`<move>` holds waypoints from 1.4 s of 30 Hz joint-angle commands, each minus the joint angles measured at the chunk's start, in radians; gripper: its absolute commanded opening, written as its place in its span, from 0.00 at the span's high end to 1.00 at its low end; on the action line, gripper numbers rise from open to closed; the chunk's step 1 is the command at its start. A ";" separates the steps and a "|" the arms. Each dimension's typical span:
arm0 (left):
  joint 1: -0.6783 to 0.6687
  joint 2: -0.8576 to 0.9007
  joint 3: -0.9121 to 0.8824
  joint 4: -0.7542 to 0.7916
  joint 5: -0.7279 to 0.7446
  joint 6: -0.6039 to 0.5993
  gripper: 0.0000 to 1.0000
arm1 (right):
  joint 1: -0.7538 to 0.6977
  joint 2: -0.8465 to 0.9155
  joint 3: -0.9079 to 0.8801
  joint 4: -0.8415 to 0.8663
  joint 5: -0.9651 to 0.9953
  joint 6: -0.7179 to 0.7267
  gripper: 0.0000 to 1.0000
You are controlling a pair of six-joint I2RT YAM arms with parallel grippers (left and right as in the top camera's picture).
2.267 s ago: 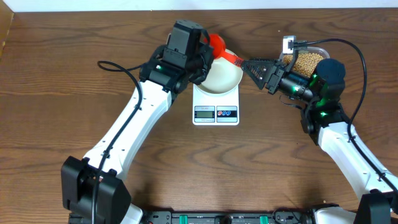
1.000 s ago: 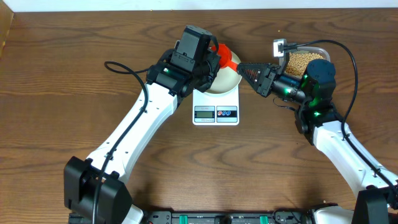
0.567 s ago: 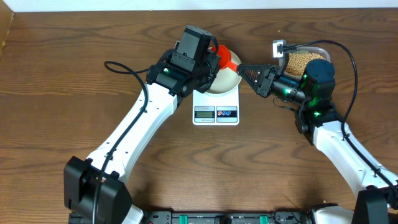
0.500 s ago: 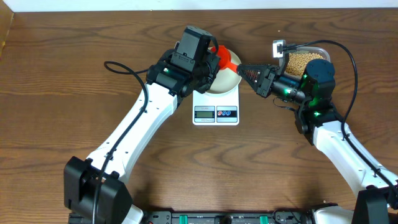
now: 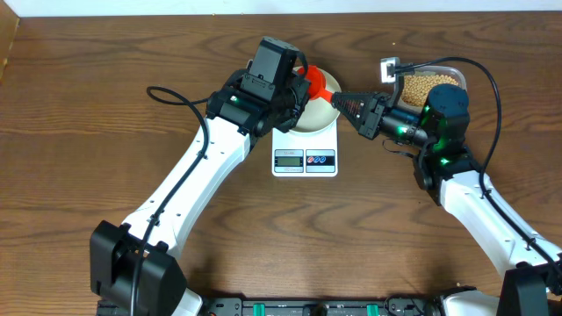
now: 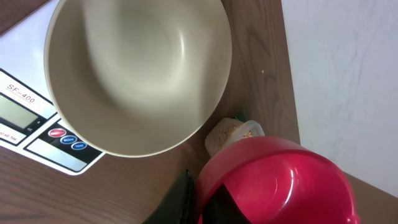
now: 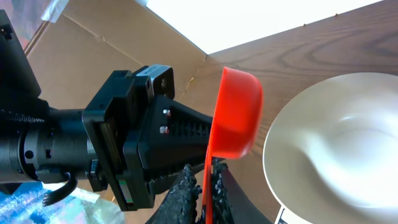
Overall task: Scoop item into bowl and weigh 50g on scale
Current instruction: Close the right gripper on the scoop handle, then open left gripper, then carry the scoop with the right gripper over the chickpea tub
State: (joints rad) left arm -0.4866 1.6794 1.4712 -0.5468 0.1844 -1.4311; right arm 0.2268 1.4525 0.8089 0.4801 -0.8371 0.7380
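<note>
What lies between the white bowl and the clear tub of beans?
The right gripper, straddling the red scoop's handle; the overhead view shows it between the bowl and the beans.

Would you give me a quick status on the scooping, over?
Left gripper and right gripper both shut on red scoop. Bowl empty on scale. Beans in tub, right arm partly blocking the view.

The overhead camera looks straight down on the whole worktop (image 5: 88, 175). Both wrist cameras sit close; all three views share the bowl (image 5: 320, 112) and red scoop (image 5: 318, 83).
</note>
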 commanded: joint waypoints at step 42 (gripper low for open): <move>0.093 0.000 0.005 0.048 0.010 0.676 0.54 | -0.115 0.006 0.018 -0.193 0.096 -0.067 0.99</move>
State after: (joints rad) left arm -0.4156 1.6794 1.4712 -0.5056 0.1886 -0.8936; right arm 0.1223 1.4540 0.8089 0.3042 -0.7643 0.7013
